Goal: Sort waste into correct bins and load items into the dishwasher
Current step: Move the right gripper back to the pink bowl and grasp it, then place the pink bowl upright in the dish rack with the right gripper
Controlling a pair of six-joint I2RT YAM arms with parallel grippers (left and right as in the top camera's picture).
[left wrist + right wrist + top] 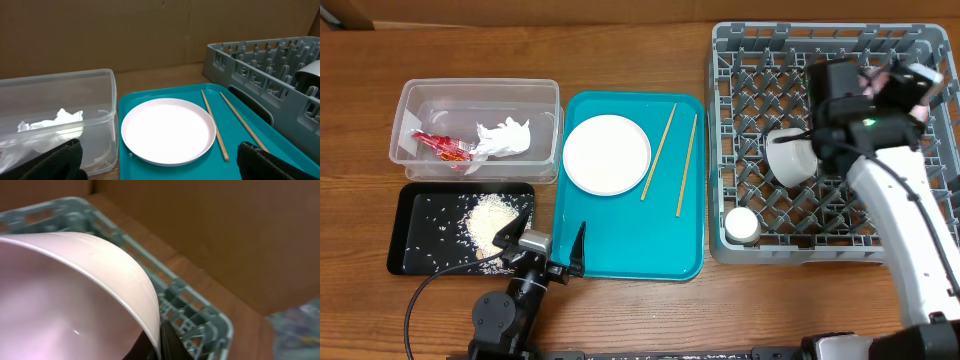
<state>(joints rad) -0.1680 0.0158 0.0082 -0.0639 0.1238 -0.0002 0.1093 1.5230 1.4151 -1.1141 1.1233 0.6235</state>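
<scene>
We find the waste already sorted. The red wrapper (440,146) and white tissue (505,138) lie in the clear tub (410,100), and the rice grains (492,218) are heaped on the black tray (405,255).

In the grey dish rack (720,140), a white cup (741,222) stands at the near left corner. A pale grey bowl (790,158) sits further in and seems tipped on its side.

The right pincer (890,85) is over the rack's far side, clamped on the rim of the pink bowl (75,290).

We judge that the plate (607,153) and two chopsticks (658,152) on the teal tray (620,240) are not yet loaded.

The left pincer (545,242) hangs spread apart and empty by the tray's near edge, low over the table (620,50).

From overhead the arm mostly hides the pink bowl, and we cannot tell whether the bowl touches the rack.
</scene>
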